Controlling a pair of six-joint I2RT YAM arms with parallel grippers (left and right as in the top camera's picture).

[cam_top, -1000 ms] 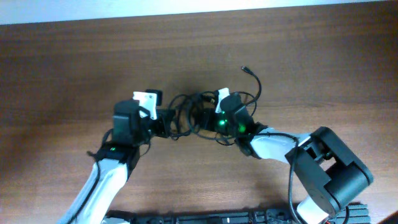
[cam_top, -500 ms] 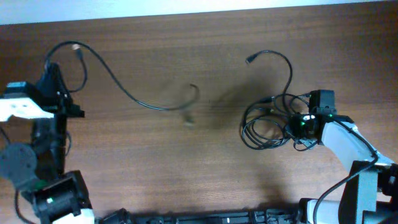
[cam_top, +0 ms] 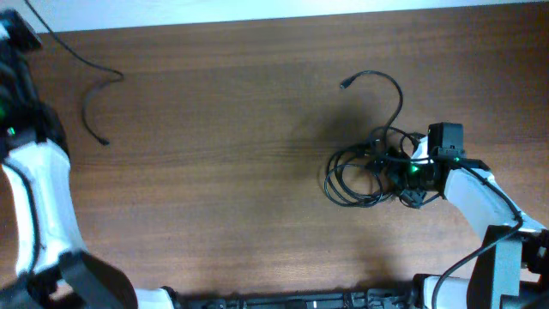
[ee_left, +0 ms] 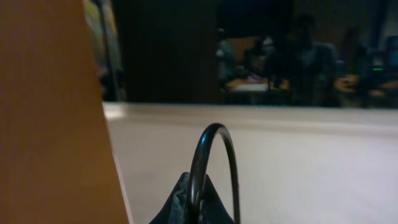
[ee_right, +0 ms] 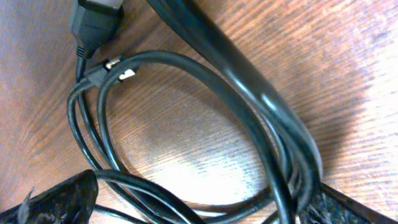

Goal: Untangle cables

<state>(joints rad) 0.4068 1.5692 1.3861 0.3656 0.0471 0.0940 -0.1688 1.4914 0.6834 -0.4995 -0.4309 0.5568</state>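
Black on the brown desk [cam_top: 257,215], the tangle of cables [cam_top: 353,170] lies at the right, one plug end arcing away toward the far edge. The right hand [cam_top: 400,174] sits at it, fingers [ee_right: 56,199] spread wide around loose loops without squeezing them. Far left, the left hand [ee_left: 193,202] is pinched closed on a single cable [cam_top: 85,107], whose tail curls on the desk well apart from the tangle.
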